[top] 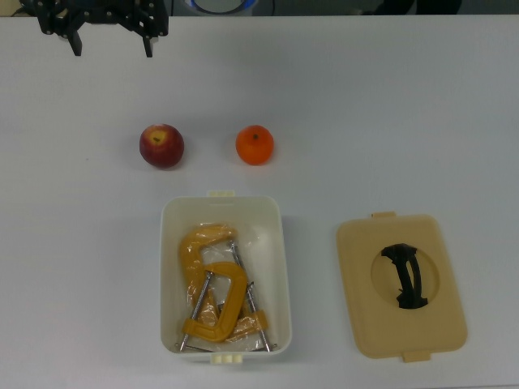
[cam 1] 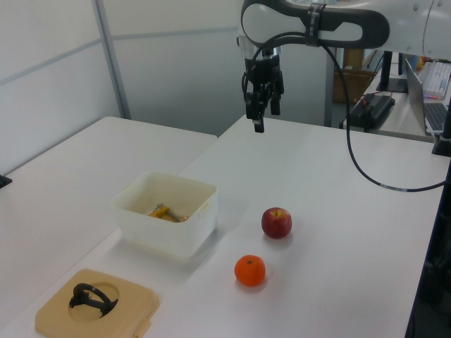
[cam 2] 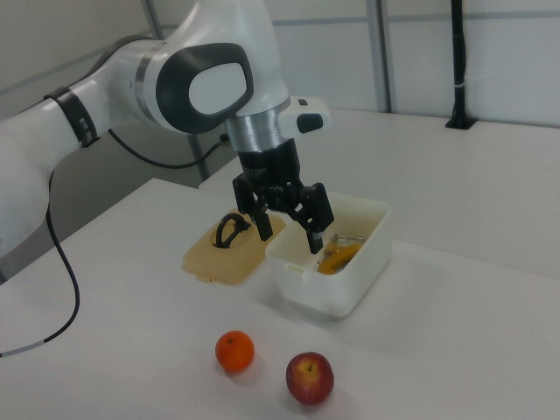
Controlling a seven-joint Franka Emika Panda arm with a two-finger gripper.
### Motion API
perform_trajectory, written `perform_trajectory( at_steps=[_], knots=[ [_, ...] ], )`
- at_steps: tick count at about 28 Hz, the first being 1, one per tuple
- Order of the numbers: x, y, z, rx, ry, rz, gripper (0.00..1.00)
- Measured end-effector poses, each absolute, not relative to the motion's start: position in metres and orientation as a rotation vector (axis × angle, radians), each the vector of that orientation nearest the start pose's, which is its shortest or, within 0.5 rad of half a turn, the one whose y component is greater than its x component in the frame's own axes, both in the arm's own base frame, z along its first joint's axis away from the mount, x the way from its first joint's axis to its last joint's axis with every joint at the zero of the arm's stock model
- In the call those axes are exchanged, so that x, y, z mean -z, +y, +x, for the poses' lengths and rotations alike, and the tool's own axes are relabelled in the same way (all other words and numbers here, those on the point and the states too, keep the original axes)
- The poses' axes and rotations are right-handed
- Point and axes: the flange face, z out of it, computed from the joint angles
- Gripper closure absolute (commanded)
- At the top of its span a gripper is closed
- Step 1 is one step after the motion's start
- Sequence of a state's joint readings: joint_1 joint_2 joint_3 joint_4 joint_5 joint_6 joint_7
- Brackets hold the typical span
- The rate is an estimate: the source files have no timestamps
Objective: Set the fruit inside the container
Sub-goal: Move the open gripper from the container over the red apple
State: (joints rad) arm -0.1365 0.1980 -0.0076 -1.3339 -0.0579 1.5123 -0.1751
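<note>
Two round fruits lie bare on a smooth white table, outside the tub.

A glossy dark red apple [top: 161, 146] with a yellowish dimple sits beside a matte bright orange [top: 255, 145], apart from each other. Near them is the white plastic container [top: 276, 243], rounded at its corners, holding yellow metal C-clamps [top: 212, 292]. A flat beige lid [top: 365, 324] with a black handle lies beside it. The black gripper [top: 111, 44] hangs above the table with fingers spread, empty. Pale panel walls stand behind.

We count two fruit: one apple [top: 161, 146], one orange [top: 255, 145]. One white container [top: 280, 251], lower centre of the top view, holding two yellow C-clamps [top: 212, 292]. One beige lid [top: 357, 275], lower right
</note>
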Motion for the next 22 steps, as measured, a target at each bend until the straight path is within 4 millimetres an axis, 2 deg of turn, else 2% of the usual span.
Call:
perform_trajectory(
  at_steps=[4, 11, 17, 22],
  knots=[
    [-0.610, -0.094, 0.602, -0.067, -0.081, -3.193, 0.00],
    [-0.582, -0.079, 0.602, -0.148, -0.250, -3.168, 0.00],
    [-0.562, -0.060, 0.607, -0.029, -0.315, -3.155, 0.00],
    [-0.530, -0.041, 0.604, 0.000, -0.367, -3.140, 0.00]
  ],
)
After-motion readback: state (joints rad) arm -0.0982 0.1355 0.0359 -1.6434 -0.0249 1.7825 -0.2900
